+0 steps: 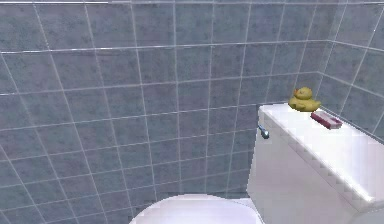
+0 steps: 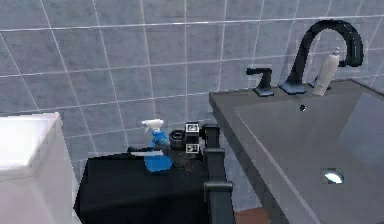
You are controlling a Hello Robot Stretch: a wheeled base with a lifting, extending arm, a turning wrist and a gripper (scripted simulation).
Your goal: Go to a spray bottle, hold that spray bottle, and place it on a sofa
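Observation:
A blue spray bottle (image 2: 156, 160) with a pale trigger head stands on top of a black box-like unit (image 2: 120, 195), low in the arm side view. The arm (image 2: 216, 195) rises from the bottom edge, and its two white marker squares (image 2: 191, 137) sit just right of the bottle. The gripper (image 2: 148, 152) reaches left from them, level with the bottle. With the bottle resting on the black top at the gripper's far end, I cannot tell whether it holds anything.
A white toilet tank (image 1: 320, 160) fills the forward view's right, with a yellow duck-shaped thing (image 1: 304, 99) and a small red object (image 1: 325, 119) on its lid. A grey sink counter (image 2: 270, 130) with a black faucet (image 2: 322, 50) lies right of the arm. Blue tiled walls stand close.

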